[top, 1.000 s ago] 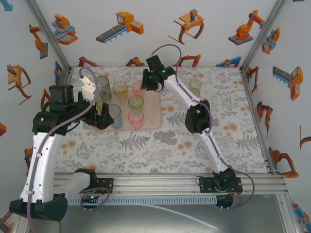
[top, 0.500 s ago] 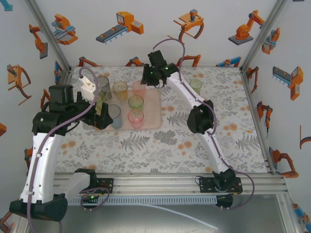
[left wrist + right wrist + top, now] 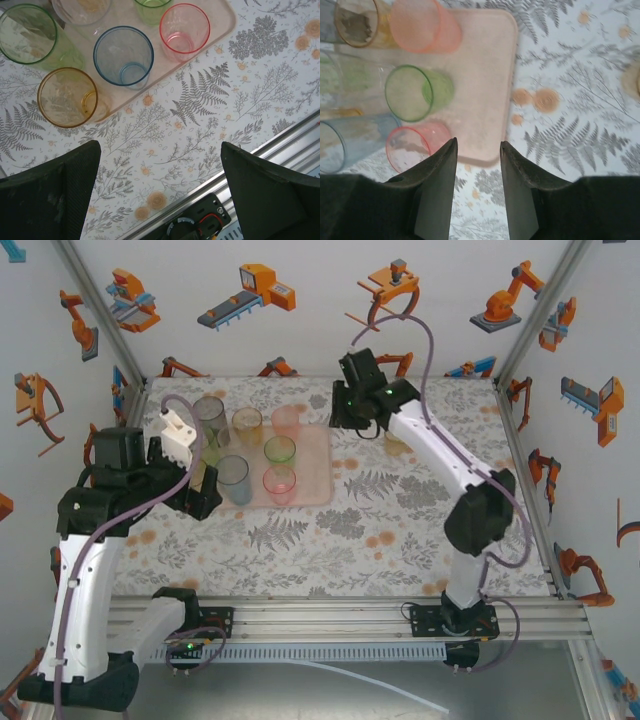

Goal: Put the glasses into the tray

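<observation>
Tray (image 3: 318, 468): pale pink, at 11 o'clock on the floral table (image 3: 400, 530).
Glasses (image 3: 280, 451): we count eight upright on or at the tray.
Two more glasses: at the tray's 3 o'clock, hidden or half hidden by the right arm (image 3: 440, 455).
Left gripper (image 3: 160, 150): spread wide and empty, at the tray's 7 o'clock.
Right gripper (image 3: 477, 150): fingers partway apart and empty, by the tray's 2 o'clock corner.
Unclear: whether the amber glass (image 3: 67, 97) stands on the rim.
Walls: orange robot stickers (image 3: 250, 295).
</observation>
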Controlling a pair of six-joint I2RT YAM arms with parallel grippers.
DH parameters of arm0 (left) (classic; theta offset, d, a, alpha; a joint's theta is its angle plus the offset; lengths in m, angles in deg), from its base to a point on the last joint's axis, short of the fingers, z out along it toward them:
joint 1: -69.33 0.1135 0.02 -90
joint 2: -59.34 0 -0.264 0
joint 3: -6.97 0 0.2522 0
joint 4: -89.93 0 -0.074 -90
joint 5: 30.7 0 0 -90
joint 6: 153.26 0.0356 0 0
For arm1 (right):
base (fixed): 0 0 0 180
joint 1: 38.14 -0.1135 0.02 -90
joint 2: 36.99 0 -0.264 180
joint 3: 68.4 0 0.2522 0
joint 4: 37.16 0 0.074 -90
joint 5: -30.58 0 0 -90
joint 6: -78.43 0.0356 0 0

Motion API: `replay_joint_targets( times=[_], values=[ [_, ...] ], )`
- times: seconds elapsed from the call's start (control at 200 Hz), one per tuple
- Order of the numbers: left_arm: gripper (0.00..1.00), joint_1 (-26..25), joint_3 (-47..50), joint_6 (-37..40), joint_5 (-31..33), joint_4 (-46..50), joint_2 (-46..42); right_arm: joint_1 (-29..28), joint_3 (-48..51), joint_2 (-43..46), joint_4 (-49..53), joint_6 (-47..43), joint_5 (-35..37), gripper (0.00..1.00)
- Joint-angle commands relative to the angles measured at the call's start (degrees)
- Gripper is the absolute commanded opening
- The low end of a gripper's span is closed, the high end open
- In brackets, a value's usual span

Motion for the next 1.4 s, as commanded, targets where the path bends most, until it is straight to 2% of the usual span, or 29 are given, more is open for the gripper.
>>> replay_joint_targets(
  times=[0.0,0.29,0.596,0.751,1.026,1.227,1.287,1.392],
  values=[
    [0.97,0.37,1.76,1.24,0.79,2.38,-1.10,-0.01,10.08,8.48,-3.10,1.58,3.58,0.40],
    [0.97,0.25,3.16,-0.18,2.58,4.19,-2.55,-0.80,34.46,27.06,-6.86,6.04,5.73,0.40],
    [0.97,0.55,0.84,-0.99,6.19,5.82,-3.06,-0.81,48.28,33.90,-9.87,11.87,4.42,0.41],
    [0.97,1.11,0.65,-0.38,5.43,5.71,-3.69,-0.80,46.70,34.72,-4.40,10.80,6.76,0.41],
    [0.97,1.81,-4.35,-4.24,4.54,3.49,2.08,-0.80,42.93,38.50,0.85,9.63,12.07,0.41],
    [0.97,2.16,-8.82,-3.51,2.36,5.51,6.37,-0.54,35.66,39.49,5.36,6.84,21.81,0.45],
    [0.97,2.16,-8.77,-3.12,2.52,4.57,6.97,0.33,35.53,40.27,5.26,6.11,21.18,0.45],
    [0.97,2.25,-10.91,-4.38,3.16,4.17,9.26,3.54,35.65,39.88,5.35,7.15,15.43,0.45]
  ],
)
